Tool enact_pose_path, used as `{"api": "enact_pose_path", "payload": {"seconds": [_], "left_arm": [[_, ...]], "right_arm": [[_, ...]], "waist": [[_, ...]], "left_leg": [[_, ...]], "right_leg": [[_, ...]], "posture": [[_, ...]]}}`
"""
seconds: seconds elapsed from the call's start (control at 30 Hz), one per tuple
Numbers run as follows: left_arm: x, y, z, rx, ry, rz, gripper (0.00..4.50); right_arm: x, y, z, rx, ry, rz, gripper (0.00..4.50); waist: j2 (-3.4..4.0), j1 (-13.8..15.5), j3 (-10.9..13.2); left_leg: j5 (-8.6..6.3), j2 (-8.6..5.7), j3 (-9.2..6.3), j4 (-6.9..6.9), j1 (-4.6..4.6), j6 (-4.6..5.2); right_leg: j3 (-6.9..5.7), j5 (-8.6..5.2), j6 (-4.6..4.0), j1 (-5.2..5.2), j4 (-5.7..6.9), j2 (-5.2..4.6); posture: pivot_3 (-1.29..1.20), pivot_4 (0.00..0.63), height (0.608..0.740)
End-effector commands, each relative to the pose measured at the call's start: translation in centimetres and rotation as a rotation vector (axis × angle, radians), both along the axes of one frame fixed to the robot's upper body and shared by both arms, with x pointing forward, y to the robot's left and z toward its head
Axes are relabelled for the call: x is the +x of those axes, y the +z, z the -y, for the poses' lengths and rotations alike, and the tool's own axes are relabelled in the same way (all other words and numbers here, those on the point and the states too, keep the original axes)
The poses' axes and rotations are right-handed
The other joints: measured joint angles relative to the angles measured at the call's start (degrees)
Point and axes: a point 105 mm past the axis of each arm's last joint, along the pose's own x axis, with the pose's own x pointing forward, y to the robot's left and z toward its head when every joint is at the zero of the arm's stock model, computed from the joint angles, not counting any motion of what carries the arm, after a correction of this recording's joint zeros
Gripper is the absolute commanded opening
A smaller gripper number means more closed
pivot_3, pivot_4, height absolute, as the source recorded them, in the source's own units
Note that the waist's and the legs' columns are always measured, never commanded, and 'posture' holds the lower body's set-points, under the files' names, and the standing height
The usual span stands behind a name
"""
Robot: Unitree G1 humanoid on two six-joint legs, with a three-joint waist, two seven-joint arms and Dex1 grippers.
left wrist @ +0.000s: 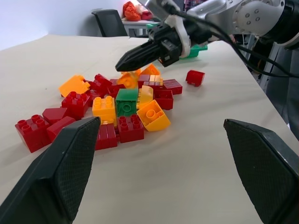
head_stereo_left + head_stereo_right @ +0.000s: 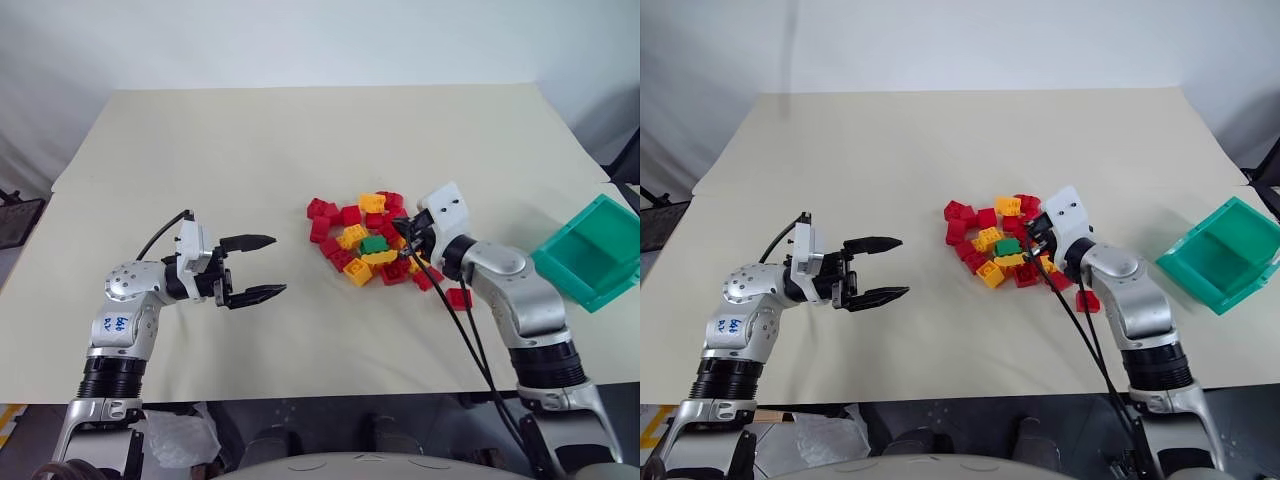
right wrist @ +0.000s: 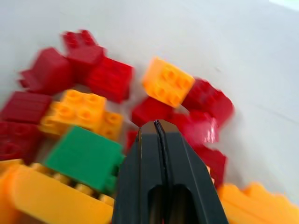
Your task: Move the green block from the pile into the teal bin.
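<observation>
Our right gripper (image 1: 125, 60), pressed together and empty, hovers over the pile (image 2: 368, 238) because the green block (image 2: 374, 243) lies there; our left gripper (image 2: 258, 267) waits spread.

The cream table (image 2: 300, 140) carries the pile (image 2: 370, 238) of red and yellow-orange bricks right of centre. One red brick (image 2: 459, 297) lies apart, near the pile. The teal bin (image 2: 592, 252) sits tilted at the right edge.

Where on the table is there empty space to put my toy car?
Bare table spreads behind the pile, and between it and the left gripper. Crowded: around the pile, where the right gripper hovers, shut. The teal bin fills the right edge.
</observation>
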Motion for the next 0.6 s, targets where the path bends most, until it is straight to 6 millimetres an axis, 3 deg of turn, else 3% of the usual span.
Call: {"api": "enact_pose_path", "payload": {"seconds": [0.03,0.13,0.23,0.6], "left_arm": [[-0.2,0.9,0.5,-0.008,-0.028,0.049,4.5],[-0.1,0.8,0.6,-0.006,-0.029,0.053,4.5],[-0.1,0.8,0.8,-0.009,-0.037,0.064,4.5],[-0.5,0.2,1.1,-0.014,-0.04,0.076,4.5]], "right_arm": [[-0.4,1.3,-0.3,-0.128,0.114,-0.047,0.58],[-0.4,1.4,-0.3,-0.215,0.183,-0.092,1.58],[0.8,2.3,-0.7,-0.331,0.241,-0.137,2.56],[2.6,1.6,-2.5,-0.567,0.415,-0.219,2.56]], "waist": [[0.02,0.1,0.0],[0.01,0.2,0.0],[0.04,0.0,0.1],[0.03,-1.1,0.1]], "left_leg": [[0.0,0.0,0.01,0.0,0.0,0.0],[0.0,0.03,-0.01,0.02,0.0,0.0],[-0.01,0.02,0.03,0.03,-0.01,0.0],[-0.02,0.07,0.44,0.02,-0.07,-0.02]], "right_leg": [[0.03,0.0,0.0,-0.01,0.0,0.0],[0.03,0.0,0.0,-0.01,0.0,0.02],[0.04,0.0,0.0,-0.01,-0.01,0.02],[0.21,0.0,0.0,-0.22,0.07,0.09]], "posture": [[0.0,0.15,0.74],[0.0,0.15,0.74],[0.0,0.15,0.74],[0.0,0.15,0.74]]}}
